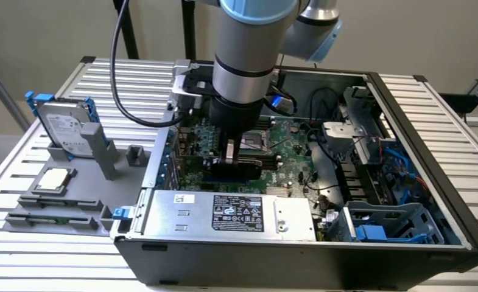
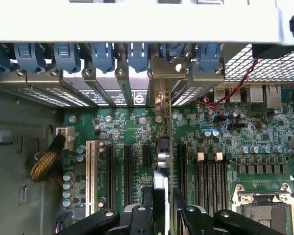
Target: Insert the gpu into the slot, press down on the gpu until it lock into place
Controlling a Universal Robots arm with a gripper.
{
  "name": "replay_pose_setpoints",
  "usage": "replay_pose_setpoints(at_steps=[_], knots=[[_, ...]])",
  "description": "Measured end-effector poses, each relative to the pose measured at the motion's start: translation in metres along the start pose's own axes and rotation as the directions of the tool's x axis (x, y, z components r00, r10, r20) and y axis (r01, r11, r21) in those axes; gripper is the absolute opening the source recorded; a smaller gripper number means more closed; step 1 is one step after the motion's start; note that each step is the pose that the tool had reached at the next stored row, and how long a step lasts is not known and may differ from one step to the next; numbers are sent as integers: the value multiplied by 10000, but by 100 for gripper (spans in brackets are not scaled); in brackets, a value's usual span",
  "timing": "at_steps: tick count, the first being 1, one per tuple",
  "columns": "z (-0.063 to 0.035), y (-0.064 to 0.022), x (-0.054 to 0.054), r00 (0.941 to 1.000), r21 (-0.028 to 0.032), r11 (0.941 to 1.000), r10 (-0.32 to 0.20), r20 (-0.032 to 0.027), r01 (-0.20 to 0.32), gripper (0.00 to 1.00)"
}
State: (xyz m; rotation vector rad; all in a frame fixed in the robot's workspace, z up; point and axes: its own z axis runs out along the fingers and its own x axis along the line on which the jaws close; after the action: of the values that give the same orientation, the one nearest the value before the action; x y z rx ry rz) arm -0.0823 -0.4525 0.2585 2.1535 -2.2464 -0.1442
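**Card gripped on edge, low over the board**

From my seat, the jaws are clamped on the gpu [image 2: 163, 152], one finger on either side. The card stands on edge low over the green motherboard [image 2: 225, 147] inside the open case [image 1: 304, 261]. Its metal bracket end meets the rear wall, in line with the row of blue retaining clips [image 2: 104, 54]. A dark blue strip right under the card looks like the slot [image 2: 159, 182] — I cannot tell whether the card's contacts are in it or only above it.

On writing, the silver power-supply box [image 1: 182, 213] carries a black-and-white label [image 1: 239, 213]. The hard drive [image 1: 64, 131] standing in the grey holder has a label too. I can read no text on either, and the board's white print is too fine to read.

Room is tight. On one side of the card the black expansion slots [image 2: 129, 164] lie just beside it, with a white one [image 2: 91, 169] further out. On the other side the memory slots [image 2: 206, 176] run parallel and close, with the processor socket [image 2: 264, 210] beyond. In the exterior view the arm [image 1: 243, 61] comes straight down, well apart from the case walls, and a black cable [image 1: 114, 79] loops beside it over the slatted worktop [image 1: 458, 121].
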Motion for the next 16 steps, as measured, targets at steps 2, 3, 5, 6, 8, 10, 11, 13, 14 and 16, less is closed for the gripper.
replay_pose_setpoints(at_steps=[2,3,5,6,8,10,11,13,14,16], knots=[[3,-5,0,10000,-7,10000,-5,0,5,26],[5,-6,-1,10000,-10,10000,-4,0,4,26],[7,-8,-3,10000,-11,10000,-3,1,3,26],[8,-9,-4,10000,-12,10000,-4,2,4,26],[9,-10,-9,10000,-13,10000,-5,3,5,26],[10,-11,-11,10000,-13,10000,7,3,-7,26],[10,-12,-11,10000,-13,10000,25,4,-25,26],[11,-15,-12,10000,-15,10000,72,8,-71,26],[13,-17,-12,10000,-17,10000,94,9,-94,26],[18,-21,-10,9999,-26,9999,128,12,-128,26]])
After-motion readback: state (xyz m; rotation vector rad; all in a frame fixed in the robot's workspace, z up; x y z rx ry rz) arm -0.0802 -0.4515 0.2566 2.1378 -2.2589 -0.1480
